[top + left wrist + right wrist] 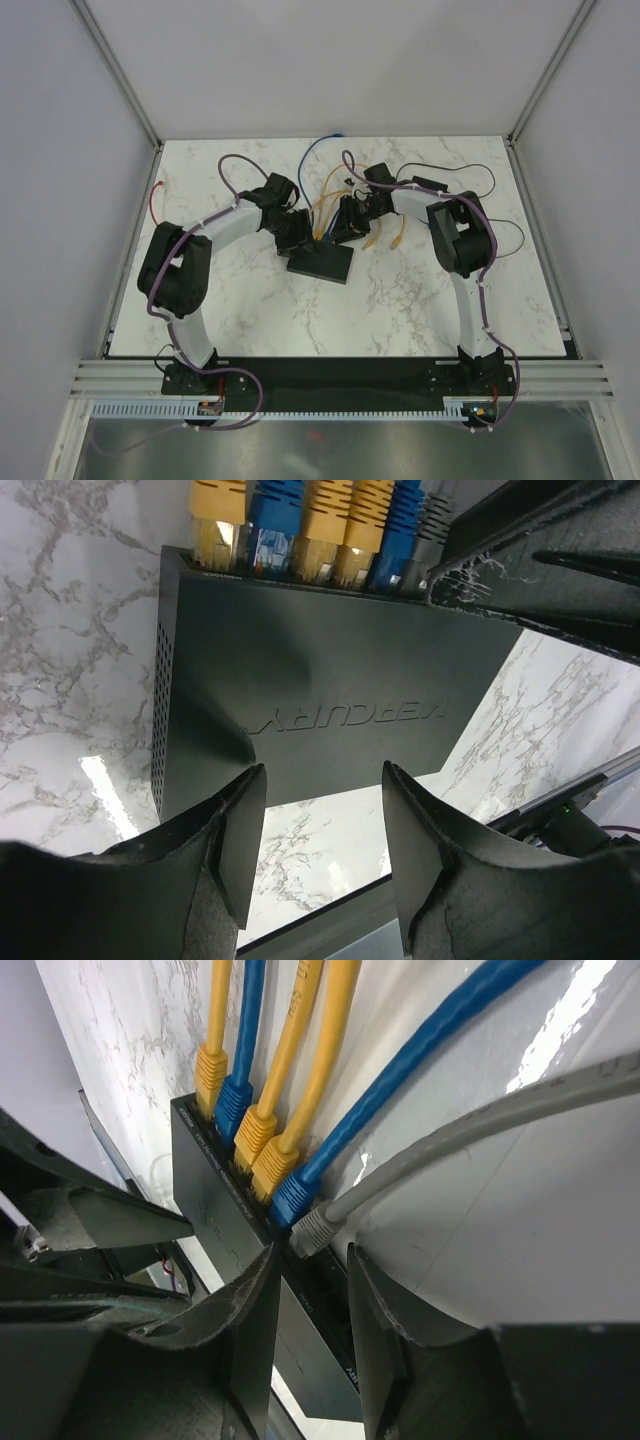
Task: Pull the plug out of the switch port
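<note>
So, a white marble-look surface (420, 310) is seen from above, boxed in by plain pale walls (350, 60) with metal posts (120, 75) at the corners. The switch (322, 265) is parked near the middle of it, between the two arms, with loose cables (330, 185) fanned out behind.

It's a flat black box. "MERCURY" lettering (345, 717) is read upside down on its lid in the left wrist view, and vent holes (162, 710) are dotted along one side. None of that can be made out from the top.

Six plugs (262, 1135) are lined up in its ports: yellow, blue, yellow, yellow, blue, then a grey plug (315, 1228), best seen from the right wrist.

The left gripper (320, 780) is held with jaws apart over the switch's plain edge; contact can't be told. The right gripper (310, 1260) has its jaws spread too, nothing clamped, with the grey plug just past the tips.
</note>
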`<action>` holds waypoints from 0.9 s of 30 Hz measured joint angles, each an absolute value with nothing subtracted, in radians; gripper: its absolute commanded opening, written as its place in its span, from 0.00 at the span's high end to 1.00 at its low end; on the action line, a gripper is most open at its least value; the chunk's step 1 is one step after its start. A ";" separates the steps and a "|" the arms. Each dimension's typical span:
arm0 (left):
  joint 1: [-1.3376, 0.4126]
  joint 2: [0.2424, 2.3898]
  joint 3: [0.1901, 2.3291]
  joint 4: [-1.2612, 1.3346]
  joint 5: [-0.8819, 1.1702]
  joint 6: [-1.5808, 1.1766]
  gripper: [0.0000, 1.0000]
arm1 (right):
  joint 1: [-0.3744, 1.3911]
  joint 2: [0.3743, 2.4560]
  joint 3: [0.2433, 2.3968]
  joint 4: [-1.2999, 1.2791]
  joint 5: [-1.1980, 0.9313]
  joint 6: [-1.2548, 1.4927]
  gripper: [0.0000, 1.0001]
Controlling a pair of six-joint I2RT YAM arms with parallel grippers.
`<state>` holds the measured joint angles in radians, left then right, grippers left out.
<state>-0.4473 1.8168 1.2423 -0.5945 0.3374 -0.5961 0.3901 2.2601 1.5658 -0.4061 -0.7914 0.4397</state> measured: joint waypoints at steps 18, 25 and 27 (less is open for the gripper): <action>-0.446 1.863 1.243 -0.592 0.378 -0.655 0.38 | 0.381 2.260 1.496 -0.291 -0.861 0.522 1.00; -0.445 1.876 1.251 -0.596 0.410 -0.683 0.37 | 0.369 2.275 1.429 -0.136 -0.928 0.686 0.91; -0.445 1.877 1.251 -0.596 0.413 -0.684 0.37 | 0.369 2.275 1.420 -0.117 -0.931 0.701 0.87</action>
